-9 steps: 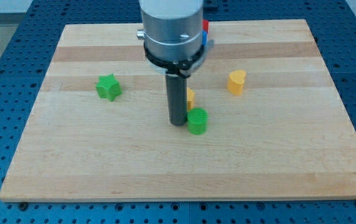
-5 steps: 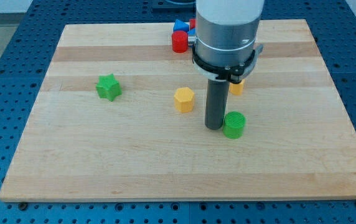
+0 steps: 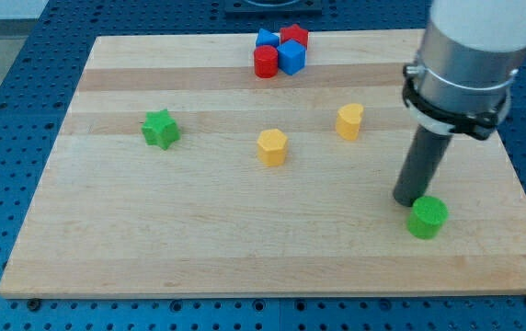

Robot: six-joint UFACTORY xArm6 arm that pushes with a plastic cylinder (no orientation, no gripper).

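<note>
My tip rests on the wooden board at the view's right, touching the upper left side of a green cylinder. The dark rod rises from there to the grey arm housing at the top right. A yellow heart-shaped block lies up and to the left of the tip. A yellow hexagon sits further left, near the board's middle.
A green star lies at the view's left. At the top middle, a red cylinder, a blue cube, a red block and a blue block are clustered together. The board's right edge is close to the green cylinder.
My tip has slid to the right and slightly down, pushing the green cylinder along from the board's middle to its right side. The other blocks stayed put.
</note>
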